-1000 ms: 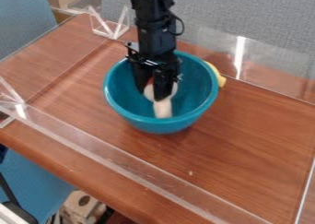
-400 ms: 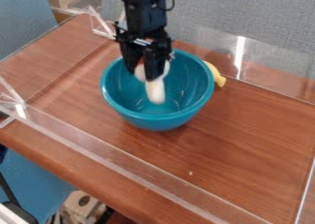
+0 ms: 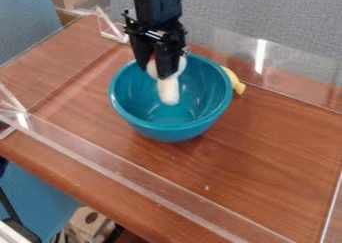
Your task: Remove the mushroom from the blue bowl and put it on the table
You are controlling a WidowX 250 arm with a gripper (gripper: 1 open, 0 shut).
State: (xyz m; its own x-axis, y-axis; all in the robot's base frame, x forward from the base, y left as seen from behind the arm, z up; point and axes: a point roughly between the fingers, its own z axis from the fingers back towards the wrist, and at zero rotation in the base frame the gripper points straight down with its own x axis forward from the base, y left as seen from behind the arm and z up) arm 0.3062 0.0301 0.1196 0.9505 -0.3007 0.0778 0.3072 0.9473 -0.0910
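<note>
Clear acrylic walls ring the wood-grain table point(image 3: 274, 147) as the gripper point(image 3: 166, 75), pointing down, pinches the mushroom point(image 3: 168, 88) near its cap, cream stem dangling above the blue bowl point(image 3: 138, 109). It looks light, rigid and smooth, so a mid-body pinch seems safest.

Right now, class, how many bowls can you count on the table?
1. The blue bowl sits on the table, near its middle, toward the back, under the gripper that holds the mushroom. No other bowl shows; none seems hidden.
</note>
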